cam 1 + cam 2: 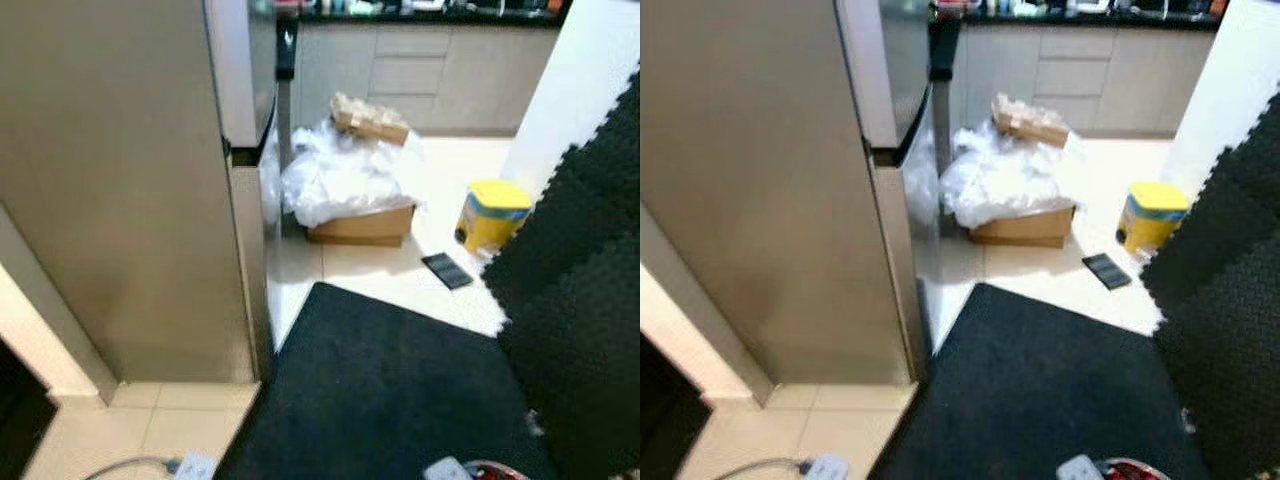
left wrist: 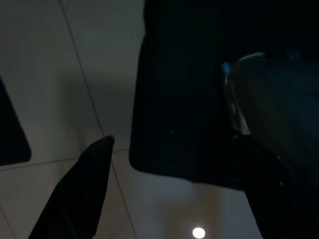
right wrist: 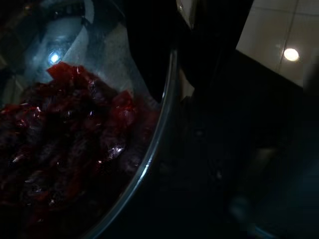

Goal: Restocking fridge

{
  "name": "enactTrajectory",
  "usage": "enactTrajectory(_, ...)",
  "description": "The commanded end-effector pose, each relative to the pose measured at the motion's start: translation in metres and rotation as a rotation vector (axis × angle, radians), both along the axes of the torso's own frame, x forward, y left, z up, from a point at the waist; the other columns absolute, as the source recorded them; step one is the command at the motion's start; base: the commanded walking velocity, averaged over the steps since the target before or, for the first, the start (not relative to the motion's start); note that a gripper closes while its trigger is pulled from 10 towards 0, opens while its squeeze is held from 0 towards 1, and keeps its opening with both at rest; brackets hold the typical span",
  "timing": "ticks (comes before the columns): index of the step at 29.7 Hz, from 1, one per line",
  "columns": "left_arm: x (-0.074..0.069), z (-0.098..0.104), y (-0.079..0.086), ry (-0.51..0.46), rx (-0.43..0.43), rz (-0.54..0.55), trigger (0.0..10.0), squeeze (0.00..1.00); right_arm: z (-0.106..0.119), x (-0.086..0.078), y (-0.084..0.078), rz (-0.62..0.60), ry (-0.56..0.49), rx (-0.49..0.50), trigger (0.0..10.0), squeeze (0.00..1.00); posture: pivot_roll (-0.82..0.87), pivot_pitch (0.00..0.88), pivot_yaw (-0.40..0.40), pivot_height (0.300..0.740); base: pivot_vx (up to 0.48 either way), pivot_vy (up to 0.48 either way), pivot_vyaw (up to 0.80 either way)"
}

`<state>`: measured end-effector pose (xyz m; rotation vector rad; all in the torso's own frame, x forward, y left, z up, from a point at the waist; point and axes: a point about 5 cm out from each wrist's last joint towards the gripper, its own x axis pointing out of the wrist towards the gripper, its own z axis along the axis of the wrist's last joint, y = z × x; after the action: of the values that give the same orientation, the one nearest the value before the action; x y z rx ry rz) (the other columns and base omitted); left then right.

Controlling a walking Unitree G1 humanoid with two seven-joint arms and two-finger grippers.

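Bowl [image 3: 84,149] of red fruit, wrist-side

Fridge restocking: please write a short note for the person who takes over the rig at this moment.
Left gripper: open, empty, hanging low above the tiled floor and the edge of the black mat.
Right gripper: too dark to tell its state; a clear container of red food sits right against it.
Fridge: ahead on the left, seen from its side.
Cardboard box: on the floor by the fridge front.
Done: nothing visibly stocked.
Left: probably go round to the fridge front, open it and put the container in.
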<state>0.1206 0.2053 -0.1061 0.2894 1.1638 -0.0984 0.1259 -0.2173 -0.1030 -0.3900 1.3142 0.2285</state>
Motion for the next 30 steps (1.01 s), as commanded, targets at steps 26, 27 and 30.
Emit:
enactTrajectory(26,0.003,0.001,-0.001,-0.010,-0.012,0.007,10.0,0.00,0.001,-0.001,-0.009,0.066,0.014,-0.082,10.0,0.00,0.01,0.000,-0.006,0.740,0.000,0.000,0.70)
enactTrajectory(27,0.003,0.001,-0.002,-0.011,-0.013,0.006,10.0,0.00,0.002,-0.001,-0.012,0.070,0.013,-0.109,10.0,0.00,0.01,0.000,-0.004,0.740,0.000,0.000,0.00)
enactTrajectory(30,0.003,0.001,-0.003,-0.011,-0.015,0.004,10.0,0.00,0.003,-0.003,-0.020,0.095,0.014,-0.180,10.0,0.00,0.01,0.000,-0.004,0.740,0.000,0.000,0.00)
